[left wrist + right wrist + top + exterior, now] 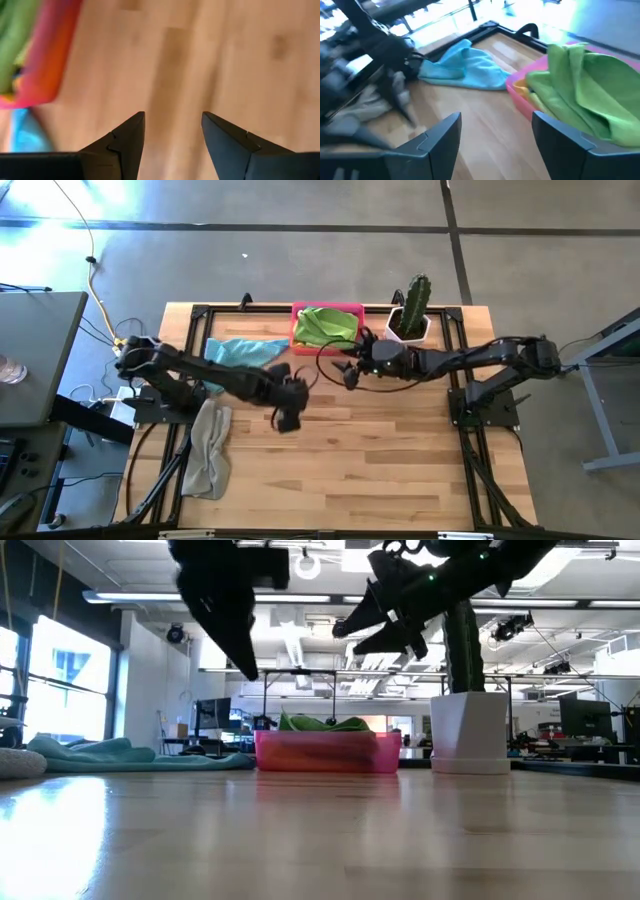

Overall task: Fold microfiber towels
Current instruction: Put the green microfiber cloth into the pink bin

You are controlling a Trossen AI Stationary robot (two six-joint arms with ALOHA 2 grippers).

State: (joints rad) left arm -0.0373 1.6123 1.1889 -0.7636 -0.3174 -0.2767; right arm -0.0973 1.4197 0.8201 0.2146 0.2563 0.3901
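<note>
Item: towels, unfolded, three lots.
- Green towel [325,326], heaped in the pink tray [326,307] at the far edge, a strip of yellow showing under it in the right wrist view.
- Blue towel [243,350], crumpled on the table [380,460] just left of the tray.
- Grey towel [208,448], bunched at the near left.

Item: left gripper [287,418], mid-table, raised above bare wood, fingers apart, holding nothing.
Item: right gripper [349,372], raised just near of the tray, fingers apart, empty.

Step in hand (a judgement): fetching a towel, likely the green one.
Handling notes: lower the right gripper onto the topmost fold only, pinch near an edge or corner, and lift clear of the tray wall so the tray does not come along; lay the cloth flat on open wood mid-table.
</note>
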